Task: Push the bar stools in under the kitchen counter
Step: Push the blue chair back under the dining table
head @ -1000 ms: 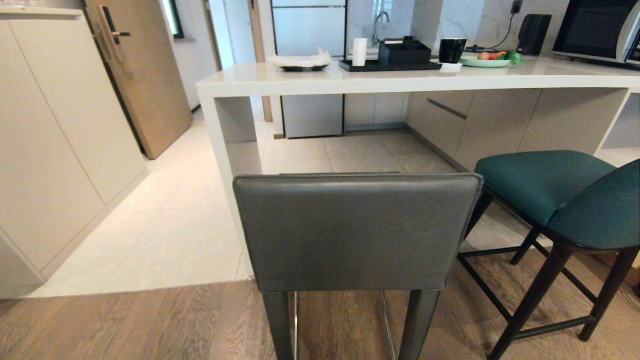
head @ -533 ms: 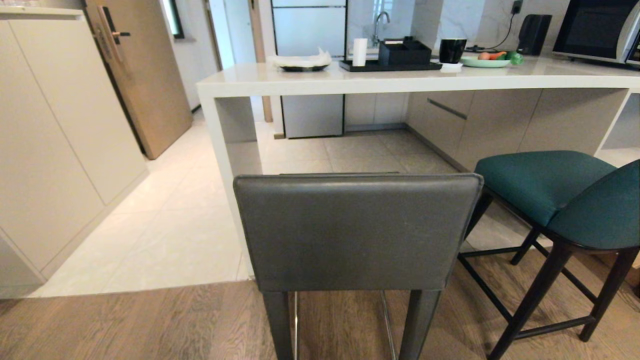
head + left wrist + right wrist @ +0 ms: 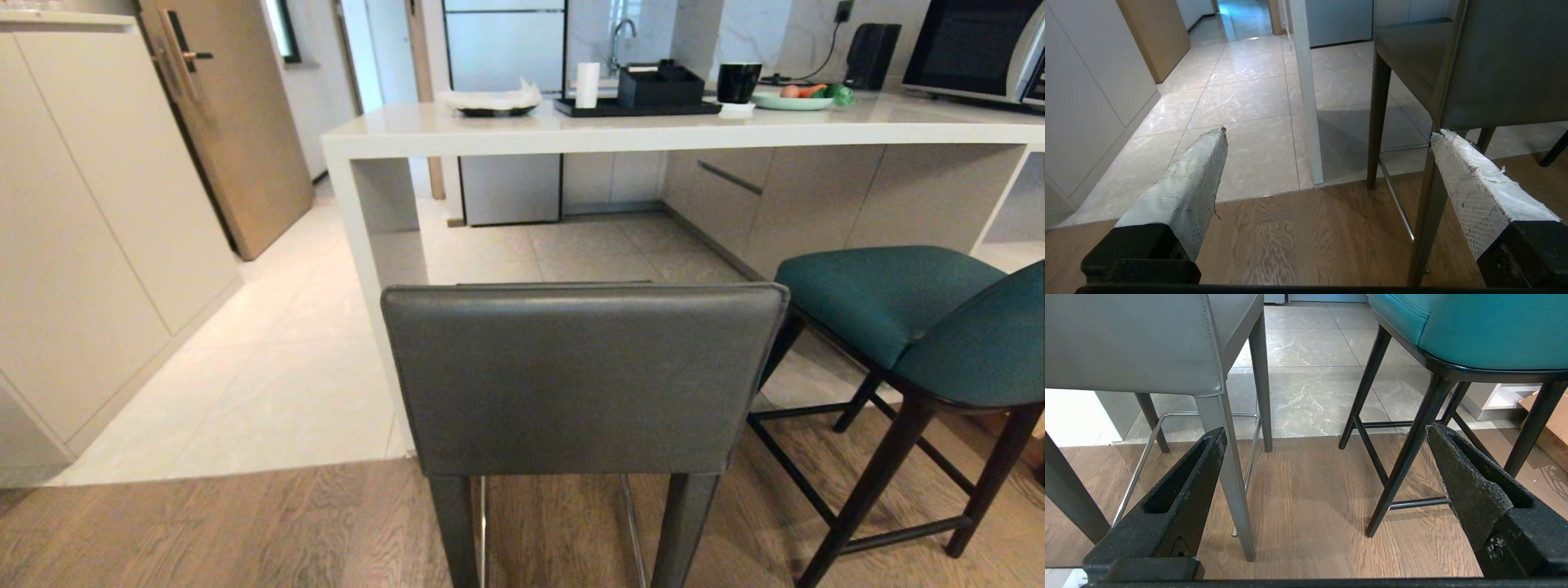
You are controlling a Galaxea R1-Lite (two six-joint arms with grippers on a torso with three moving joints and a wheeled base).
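Nothing has shifted across the last second: you have yet to start pushing. Kitchen counter (image 3: 653,131), far, tray and dishes on top. Grey stool (image 3: 584,376), near centre, and teal stool (image 3: 914,318), right, both outside its edge. Left gripper (image 3: 1327,134) and right gripper (image 3: 1325,430): wide apart, empty. Floor: wood near, tile beyond.

no readable txt, no labels or brands, no nos. or signs (any view)

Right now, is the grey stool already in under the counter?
Not yet. The grey stool stands out in front of the kitchen counter, its back nearest the camera.
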